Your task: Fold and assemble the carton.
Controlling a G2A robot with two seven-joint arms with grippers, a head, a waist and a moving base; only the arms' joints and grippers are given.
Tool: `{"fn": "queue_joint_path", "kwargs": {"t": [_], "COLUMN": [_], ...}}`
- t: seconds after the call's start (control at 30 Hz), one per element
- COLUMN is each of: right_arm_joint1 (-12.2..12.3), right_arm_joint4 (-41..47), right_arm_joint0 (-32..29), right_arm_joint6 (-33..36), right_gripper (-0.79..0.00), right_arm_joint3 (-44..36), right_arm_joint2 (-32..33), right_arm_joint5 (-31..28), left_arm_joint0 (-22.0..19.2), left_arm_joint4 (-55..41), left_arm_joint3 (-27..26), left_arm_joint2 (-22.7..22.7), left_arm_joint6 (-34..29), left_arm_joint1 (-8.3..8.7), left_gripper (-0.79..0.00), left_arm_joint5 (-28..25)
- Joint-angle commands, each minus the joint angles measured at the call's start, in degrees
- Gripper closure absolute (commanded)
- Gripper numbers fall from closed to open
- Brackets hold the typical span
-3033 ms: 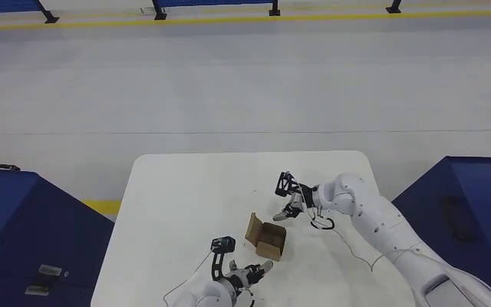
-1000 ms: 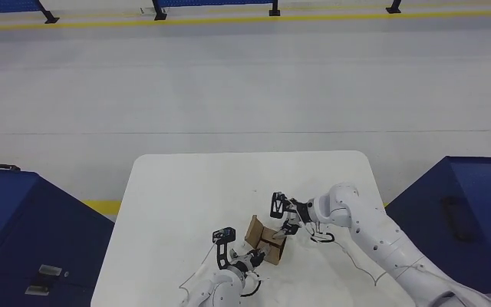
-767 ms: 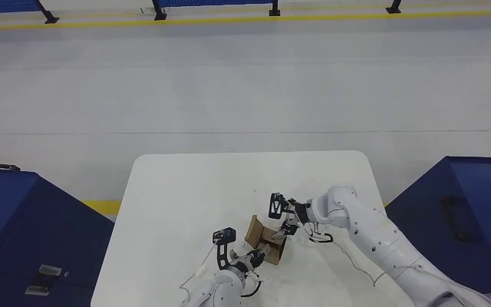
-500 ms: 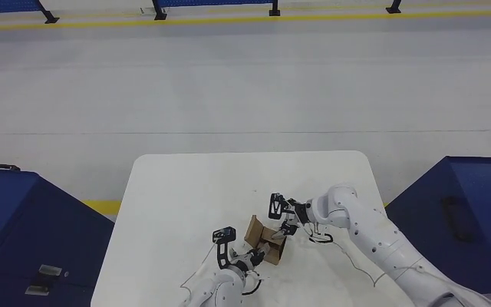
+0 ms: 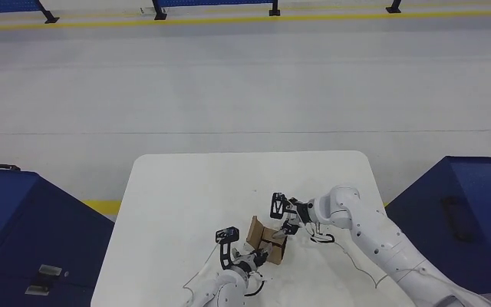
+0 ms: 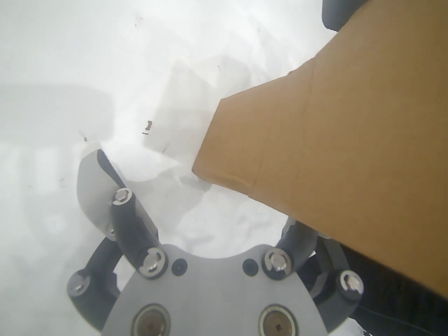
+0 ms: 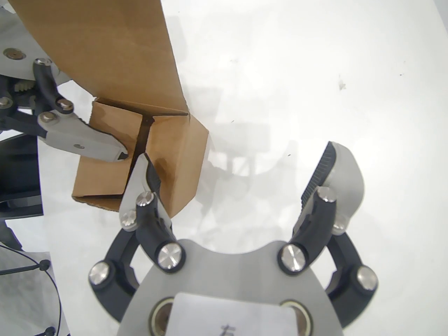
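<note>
The brown carton (image 5: 266,239) stands with its big flap up near the front edge of the speckled white table (image 5: 184,192). Around the table lies pale grey floor (image 5: 230,92) crossed by a yellow line (image 5: 322,16). The right gripper (image 7: 238,164) is spread wide, one finger against the carton's wall. The left gripper (image 5: 252,259) is likewise spread, a fingertip inside the carton.

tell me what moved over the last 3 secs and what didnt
Both arms closed in on the carton. The right gripper came in from farther back on the table to the carton's open top. The left gripper moved up against the carton's near side. Both are open and neither has clamped it. The carton stayed where it was, flap up.
</note>
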Motion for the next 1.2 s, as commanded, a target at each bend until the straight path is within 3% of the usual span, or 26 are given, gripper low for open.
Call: {"fn": "queue_joint_path", "kwargs": {"t": [0.0, 0.2, 0.3, 0.4, 0.57, 0.7, 0.93, 1.03, 1.17], "right_arm_joint1": [0.1, 0.2, 0.2, 0.3, 1.7, 3.4, 5.8, 5.6, 4.7], "right_arm_joint4": [-0.2, -0.9, -0.8, -0.6, 1.7, 2.6, 2.9, 8.4, 24.5], "right_arm_joint0": [0.0, 0.1, 0.3, 0.3, -1.5, -3.9, -9.6, -9.8, -7.9], "right_arm_joint6": [-0.1, 0.1, 0.3, 0.1, -1.1, -1.9, 2.0, 7.6, 13.3], "right_gripper": [-0.785, -0.785, -0.785, -0.785, -0.785, -0.785, -0.785, -0.785, -0.785], "right_arm_joint3": [-0.3, -1.6, -2.0, -2.5, -3.0, -3.2, -3.9, -1.7, 2.6], "right_arm_joint2": [0.5, 1.5, 1.9, 2.5, 6.2, 11.0, 16.6, 15.6, 13.7], "right_arm_joint5": [1.0, 2.4, 3.1, 3.2, -1.7, -5.8, -5.4, -2.6, -2.2], "left_arm_joint0": [0.9, 4.8, 8.2, 11.1, 16.1, 13.9, 4.9, 2.1, 0.8], "left_arm_joint4": [-0.1, -1.0, -4.6, -2.3, 0.3, 0.2, 3.5, 2.4, -1.7], "left_arm_joint3": [-1.4, -6.5, -10.4, -14.3, -21.8, -20.4, -11.7, -9.1, -8.3], "left_arm_joint2": [-0.6, -1.5, -3.9, -7.6, -17.8, -20.3, -13.9, -11.5, -10.4], "left_arm_joint6": [-0.3, -4.9, -14.1, -21.2, -17.4, -9.8, -9.8, -11.8, -14.4], "left_arm_joint1": [0.22, 1.32, 2.52, 4.05, 5.68, 5.40, 4.16, 3.60, 3.19], "left_gripper": [-0.785, -0.785, -0.785, -0.785, -0.785, -0.785, -0.785, -0.785, -0.785], "left_arm_joint5": [-0.8, -7.7, -9.5, -8.5, -4.7, -3.5, 0.1, 0.6, -0.9]}}
